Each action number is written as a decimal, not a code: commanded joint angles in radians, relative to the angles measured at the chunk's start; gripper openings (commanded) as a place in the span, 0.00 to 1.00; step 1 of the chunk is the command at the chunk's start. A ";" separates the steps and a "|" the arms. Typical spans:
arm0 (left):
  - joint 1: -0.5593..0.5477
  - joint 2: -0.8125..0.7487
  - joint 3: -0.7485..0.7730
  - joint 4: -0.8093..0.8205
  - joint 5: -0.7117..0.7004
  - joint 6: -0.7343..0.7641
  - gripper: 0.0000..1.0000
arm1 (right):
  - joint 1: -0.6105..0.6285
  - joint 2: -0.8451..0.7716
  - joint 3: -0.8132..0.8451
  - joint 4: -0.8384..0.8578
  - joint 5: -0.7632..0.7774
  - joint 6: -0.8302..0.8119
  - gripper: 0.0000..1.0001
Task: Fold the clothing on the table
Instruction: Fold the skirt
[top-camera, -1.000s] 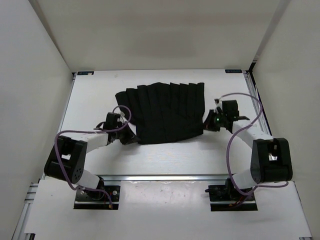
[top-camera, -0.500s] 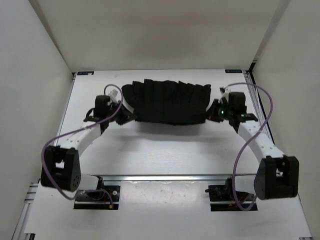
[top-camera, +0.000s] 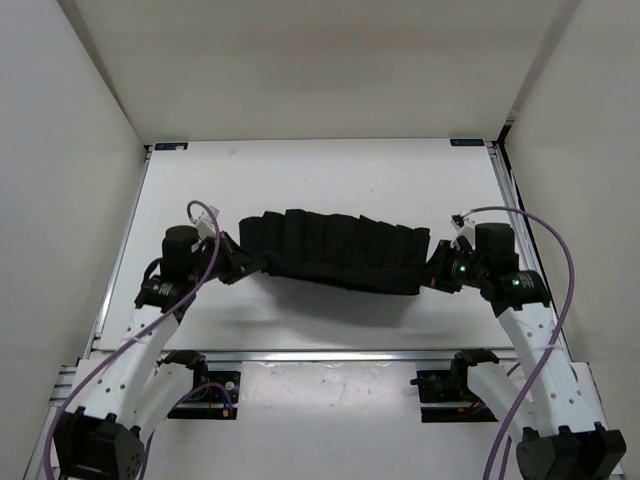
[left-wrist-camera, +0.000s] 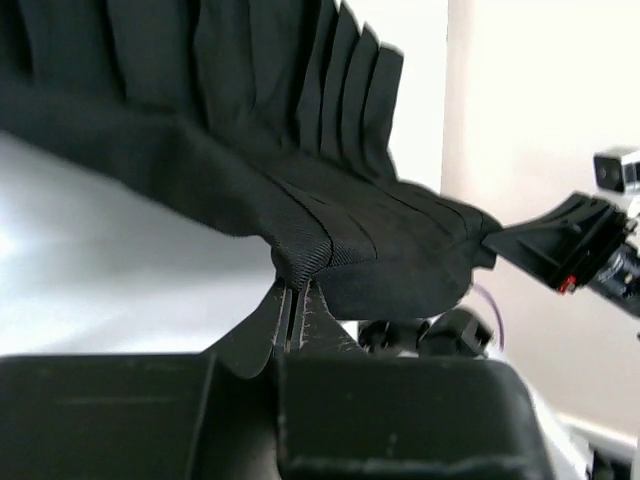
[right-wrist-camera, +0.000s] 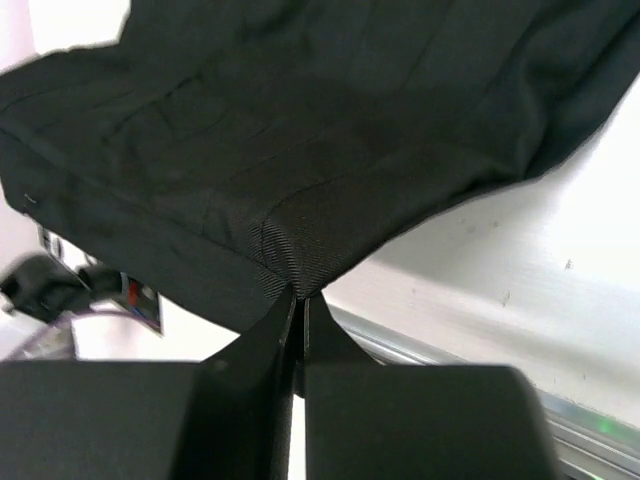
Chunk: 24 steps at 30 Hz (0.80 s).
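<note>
The black pleated clothing (top-camera: 335, 250) hangs stretched between my two grippers above the white table (top-camera: 330, 175), casting a shadow below. My left gripper (top-camera: 240, 262) is shut on its left corner, and in the left wrist view the jaws (left-wrist-camera: 292, 290) pinch a woven corner of the clothing (left-wrist-camera: 240, 130). On the other side my right gripper (top-camera: 432, 274) is shut on the right corner. The right wrist view shows that gripper (right-wrist-camera: 300, 295) pinching the clothing (right-wrist-camera: 300, 130), which spreads away from it.
White walls enclose the table on three sides. An aluminium rail (top-camera: 330, 354) runs along the near edge, with both arm bases (top-camera: 195, 390) just below it. Purple cables loop from each arm.
Both grippers have lifted the clothing off the table and drawn it toward the near edge, and it now hangs as a narrower band. The arms have pulled back and risen.
</note>
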 joint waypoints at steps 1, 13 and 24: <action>0.011 0.102 0.143 -0.004 -0.090 0.003 0.00 | -0.075 0.102 0.088 0.047 -0.039 0.006 0.00; -0.015 0.761 0.445 0.078 -0.295 0.047 0.00 | -0.191 0.614 0.192 0.510 -0.084 0.092 0.00; 0.005 0.994 0.566 0.084 -0.336 0.019 0.00 | -0.228 0.890 0.377 0.499 -0.075 0.046 0.00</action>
